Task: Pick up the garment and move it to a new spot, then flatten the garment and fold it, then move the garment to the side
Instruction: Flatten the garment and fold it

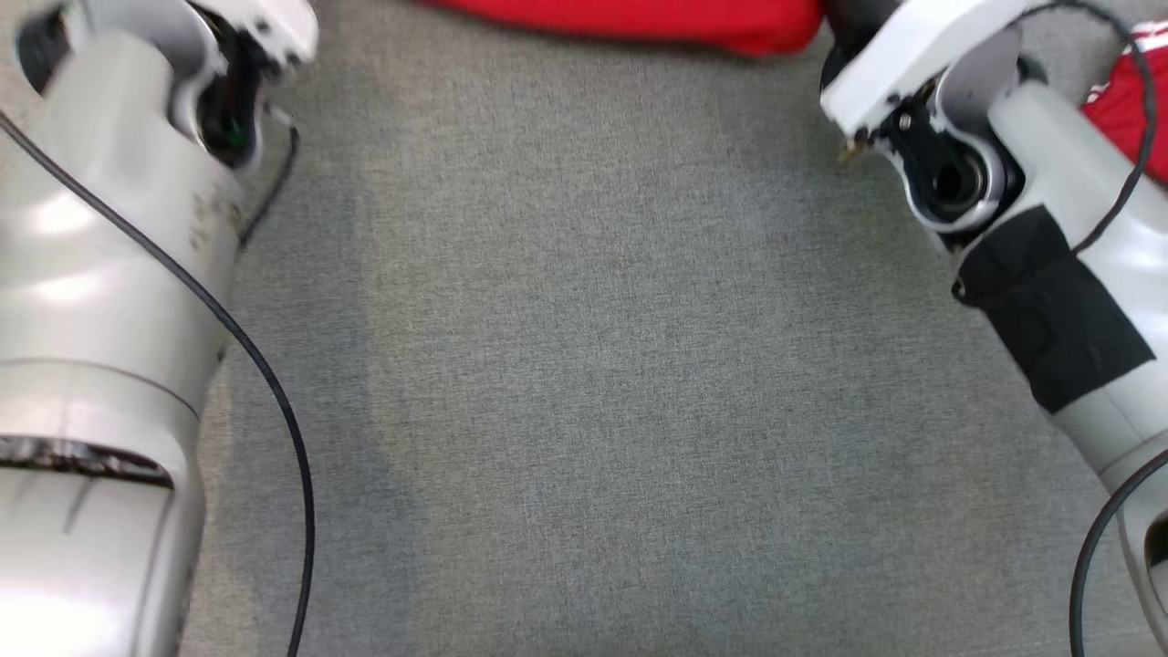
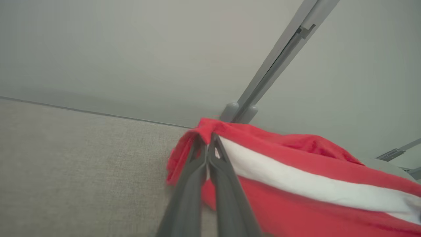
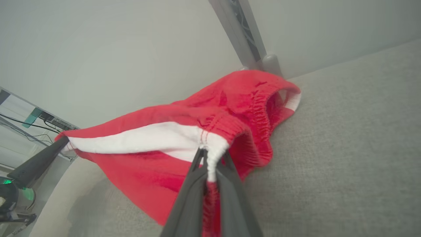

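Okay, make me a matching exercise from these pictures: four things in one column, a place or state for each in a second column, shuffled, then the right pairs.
Things:
1. left gripper
2. right gripper
3. grey fabric surface
4. metal post

Places or states:
A. stretches out beneath the red garment
B. shut on the garment's end away from the elastic waistband
C. rises behind the garment, against the pale wall
D. shut on the white stripe at the waistband

Pairs: 1-B, 2-D, 3-A, 4-C.
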{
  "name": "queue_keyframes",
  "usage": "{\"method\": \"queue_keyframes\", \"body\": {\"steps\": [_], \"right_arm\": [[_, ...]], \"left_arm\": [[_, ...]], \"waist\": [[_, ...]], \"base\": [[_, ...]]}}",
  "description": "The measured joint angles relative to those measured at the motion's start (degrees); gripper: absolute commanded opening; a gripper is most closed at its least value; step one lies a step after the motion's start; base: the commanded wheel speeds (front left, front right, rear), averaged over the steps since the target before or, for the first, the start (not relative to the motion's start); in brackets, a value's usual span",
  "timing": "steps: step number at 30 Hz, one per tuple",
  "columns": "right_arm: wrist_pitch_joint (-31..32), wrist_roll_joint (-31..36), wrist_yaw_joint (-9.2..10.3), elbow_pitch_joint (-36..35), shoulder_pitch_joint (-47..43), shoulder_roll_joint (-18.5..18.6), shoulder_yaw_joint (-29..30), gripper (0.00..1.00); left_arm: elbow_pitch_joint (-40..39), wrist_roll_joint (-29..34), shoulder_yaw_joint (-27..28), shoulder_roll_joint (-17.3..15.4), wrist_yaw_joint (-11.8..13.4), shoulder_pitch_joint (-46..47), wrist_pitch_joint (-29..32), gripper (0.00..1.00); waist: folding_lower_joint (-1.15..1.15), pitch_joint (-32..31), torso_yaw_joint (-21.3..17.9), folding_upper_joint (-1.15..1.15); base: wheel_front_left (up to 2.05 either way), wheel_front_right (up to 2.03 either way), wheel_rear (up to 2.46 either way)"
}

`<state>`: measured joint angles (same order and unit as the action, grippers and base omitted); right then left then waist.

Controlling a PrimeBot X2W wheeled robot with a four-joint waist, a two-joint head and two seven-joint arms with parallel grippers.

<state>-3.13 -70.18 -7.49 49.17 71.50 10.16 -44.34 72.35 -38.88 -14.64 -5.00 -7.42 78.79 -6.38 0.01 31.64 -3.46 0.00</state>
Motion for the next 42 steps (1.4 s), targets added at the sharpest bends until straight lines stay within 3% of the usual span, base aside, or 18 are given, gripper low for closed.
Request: {"method": "queue_keyframes", "body": {"steps": [8, 26, 42], "right_arm": [[5.7, -5.1, 0.00, -2.0, -6.8, 2.9, -5.7, 0.00], [7.7, -11.6, 0.00, -4.9, -18.8, 8.4, -12.6, 0.00], [8.0, -13.0, -0.01, -9.6, -27.0, 12.8, -18.4, 0.00]], "left_arm": [[-1.0, -0.4, -4.5, 0.4, 0.0, -8.6, 1.3, 0.00], [-3.0, -4.1, -11.7, 1.1, 0.0, -25.6, 1.3, 0.00], [-5.1, -6.6, -17.6, 0.4, 0.0, -37.9, -1.6, 0.00]], "waist": [[0.00, -5.3, 0.8, 0.00], [0.00, -15.5, 1.8, 0.00], [0.00, -22.0, 1.8, 0.00]], "base": [[0.00, 0.00, 0.00], [0.00, 0.00, 0.00], [0.00, 0.00, 0.00]]}}
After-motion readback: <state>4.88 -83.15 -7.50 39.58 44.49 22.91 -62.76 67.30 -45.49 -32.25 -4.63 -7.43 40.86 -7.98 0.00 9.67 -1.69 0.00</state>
